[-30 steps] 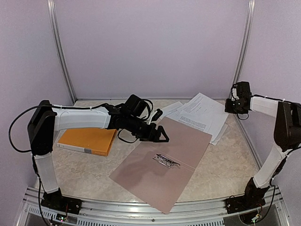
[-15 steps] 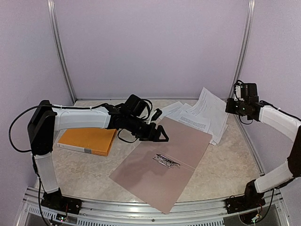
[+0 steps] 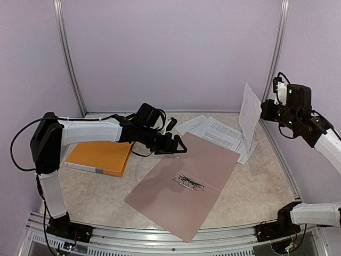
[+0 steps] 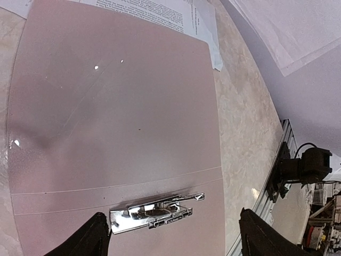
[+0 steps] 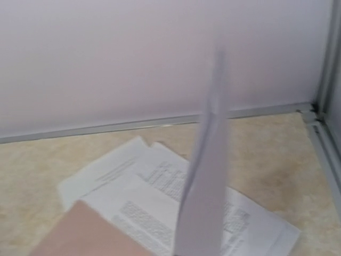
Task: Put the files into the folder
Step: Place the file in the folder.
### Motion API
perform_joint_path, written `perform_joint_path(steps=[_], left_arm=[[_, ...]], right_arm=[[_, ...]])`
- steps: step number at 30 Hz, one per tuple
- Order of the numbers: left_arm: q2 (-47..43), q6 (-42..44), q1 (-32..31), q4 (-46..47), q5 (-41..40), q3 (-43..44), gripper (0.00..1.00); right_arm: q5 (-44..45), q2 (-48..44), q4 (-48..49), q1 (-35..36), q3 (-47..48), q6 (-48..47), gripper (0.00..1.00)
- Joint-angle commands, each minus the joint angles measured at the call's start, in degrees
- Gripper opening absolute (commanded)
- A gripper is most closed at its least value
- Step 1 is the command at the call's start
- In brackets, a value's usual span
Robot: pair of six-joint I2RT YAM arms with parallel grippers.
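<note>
While my left hand (image 3: 178,150) hangs spread wide above the open pink folder (image 3: 208,160), its fingers (image 4: 88,240) framing the metal clip (image 4: 157,210) on the spine, my right hand (image 3: 265,113) is pressed together on one lifted sheet (image 3: 249,109). That sheet stands almost upright above the worktop (image 3: 256,186), near the far right corner (my right wrist camera catches it edge-on and blurred). The rest of the files (image 3: 216,129) lie fanned flat on the worktop, meeting the folder's far edge. An orange binder (image 3: 98,158) lies flat beneath my left forearm, left of the folder and apart from it.
</note>
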Motion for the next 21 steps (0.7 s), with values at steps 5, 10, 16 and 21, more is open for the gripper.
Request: perform_joint_path(steps=[5,10,16,21], left_arm=[[-2.4,-0.5,2.2,-0.2,-3.4,0.3,0.8],[-4.7,-1.9,3.8,-1.6,-7.4,-1.3,0.8],[-8.9,-5.2,5.8,-2.8,-12.6,-5.2,0.8],[-13.2,-6.2,7.7,-4.6,-18.0,-8.2,0.81]], right_arm=[[-3.1,0.5,-9.0,9.1,7.5,-2.1,0.0],[-5.5,4.3,-8.5,16.4,10.7,-3.2,0.0],[-7.9,11.0,-7.8,26.7,17.7,-5.4,0.0],[-10.0,15.7,-7.2,35.7,23.7,-5.9,0.0]])
